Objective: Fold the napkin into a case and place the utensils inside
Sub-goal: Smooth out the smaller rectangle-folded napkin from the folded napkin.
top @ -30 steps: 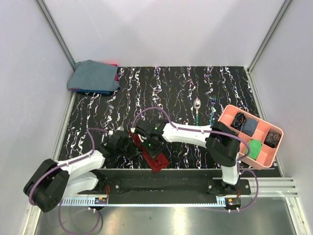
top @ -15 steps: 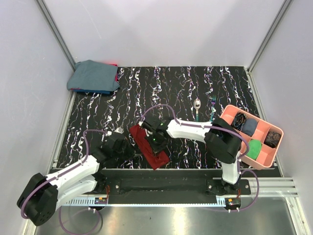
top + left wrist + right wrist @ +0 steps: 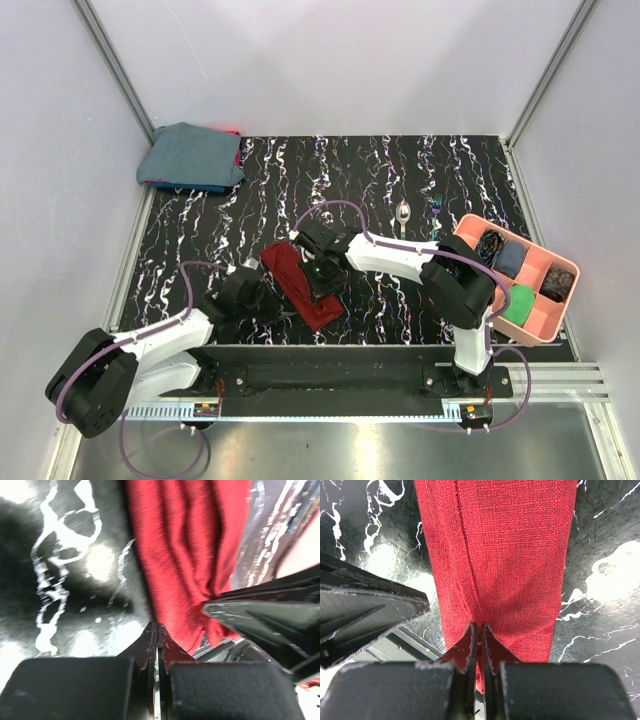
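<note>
The dark red napkin [image 3: 298, 285] lies on the black, white-streaked tabletop [image 3: 200, 230] as a long narrow strip, several layers thick. It runs on a slant between the two arms, near the front edge. The right end effector [image 3: 322, 282] sits over the strip. In the right wrist view its fingers [image 3: 470, 647] are pressed together on a lengthwise crease in the cloth [image 3: 510, 555], with a sliver of red showing between them, so it appears to pinch the napkin. The left end effector [image 3: 268, 300] sits just beside the strip on its left. In the left wrist view its fingers [image 3: 151, 640] are closed tight, their tips at the edge of the cloth [image 3: 185, 555] with nothing seen between them. The spoon [image 3: 402, 218] and the teal-handled piece [image 3: 435, 215] lie side by side, well apart from the napkin and near the pink tray [image 3: 543, 322]. A blue-grey cloth bundle [image 3: 192, 155] sits at the far left corner.
</note>
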`<state>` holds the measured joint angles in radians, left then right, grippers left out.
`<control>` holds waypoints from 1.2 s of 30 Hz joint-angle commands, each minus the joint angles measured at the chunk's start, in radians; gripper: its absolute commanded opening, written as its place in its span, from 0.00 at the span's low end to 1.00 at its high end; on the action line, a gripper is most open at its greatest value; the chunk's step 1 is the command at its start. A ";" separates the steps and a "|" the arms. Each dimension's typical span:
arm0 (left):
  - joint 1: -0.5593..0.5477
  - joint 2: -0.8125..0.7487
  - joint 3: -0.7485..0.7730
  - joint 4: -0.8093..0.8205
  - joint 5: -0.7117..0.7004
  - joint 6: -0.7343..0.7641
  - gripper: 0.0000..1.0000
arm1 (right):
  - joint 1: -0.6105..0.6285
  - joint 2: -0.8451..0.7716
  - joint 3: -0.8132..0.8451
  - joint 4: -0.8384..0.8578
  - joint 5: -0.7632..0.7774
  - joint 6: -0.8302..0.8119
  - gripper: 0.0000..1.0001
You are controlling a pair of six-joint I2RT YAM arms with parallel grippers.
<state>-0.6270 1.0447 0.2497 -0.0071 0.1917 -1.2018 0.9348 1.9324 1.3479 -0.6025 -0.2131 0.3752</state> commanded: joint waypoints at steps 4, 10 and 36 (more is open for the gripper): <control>-0.014 0.037 0.062 0.113 0.005 -0.010 0.00 | 0.002 -0.003 0.025 0.023 -0.028 0.018 0.00; -0.039 0.175 0.060 0.141 -0.014 -0.025 0.00 | 0.001 -0.013 0.037 0.021 -0.028 0.025 0.00; -0.140 0.176 0.034 0.150 -0.143 -0.048 0.00 | -0.007 0.019 -0.145 0.224 -0.144 0.182 0.00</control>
<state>-0.7589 1.2392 0.2928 0.1596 0.0933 -1.2800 0.9180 1.9190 1.2415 -0.4603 -0.3275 0.5335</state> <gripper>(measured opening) 0.004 0.053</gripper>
